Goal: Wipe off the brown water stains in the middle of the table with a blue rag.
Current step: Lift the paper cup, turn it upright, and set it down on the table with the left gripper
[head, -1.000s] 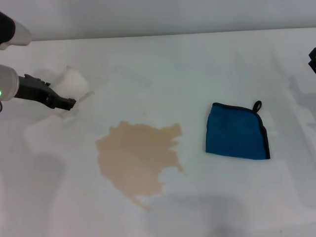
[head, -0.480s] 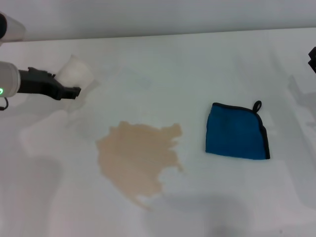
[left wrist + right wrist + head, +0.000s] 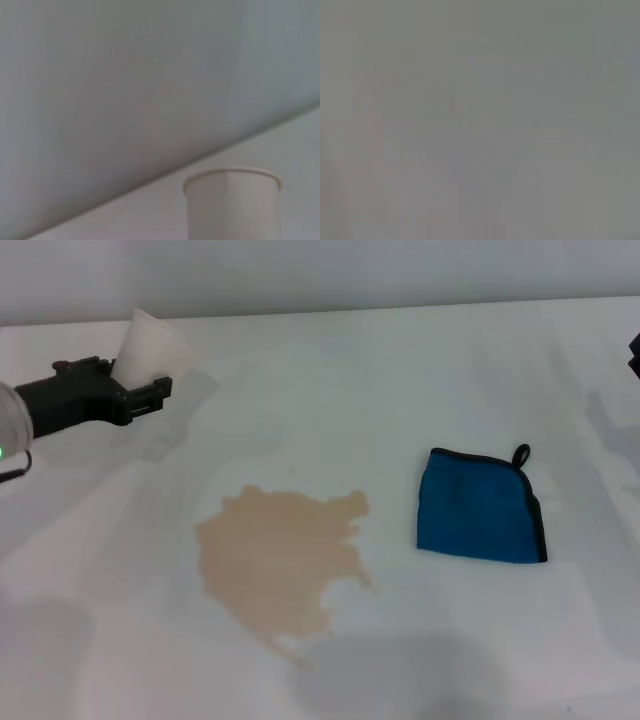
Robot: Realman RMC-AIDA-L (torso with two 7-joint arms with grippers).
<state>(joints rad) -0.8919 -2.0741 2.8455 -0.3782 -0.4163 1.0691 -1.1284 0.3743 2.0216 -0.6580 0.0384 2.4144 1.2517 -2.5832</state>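
Note:
The brown water stain [image 3: 280, 562] is a tan, ragged blotch in the middle of the white table [image 3: 420, 370]. The blue rag [image 3: 480, 505] lies flat to its right, with black edging and a loop at its far corner. My left gripper [image 3: 143, 392] is at the far left, well away from the stain, shut on a white paper cup [image 3: 150, 343] that it holds tilted to the right above the table. The cup also shows in the left wrist view [image 3: 232, 202]. Only a dark edge of my right gripper [image 3: 634, 355] shows at the right border, far from the rag.
The table's far edge meets a grey wall behind the cup [image 3: 320, 270]. The right wrist view shows only a plain grey surface.
My left gripper has lifted the paper cup and carried it toward the far edge, turning it more upright, though still tilted. The rag, stain and right arm have not moved.

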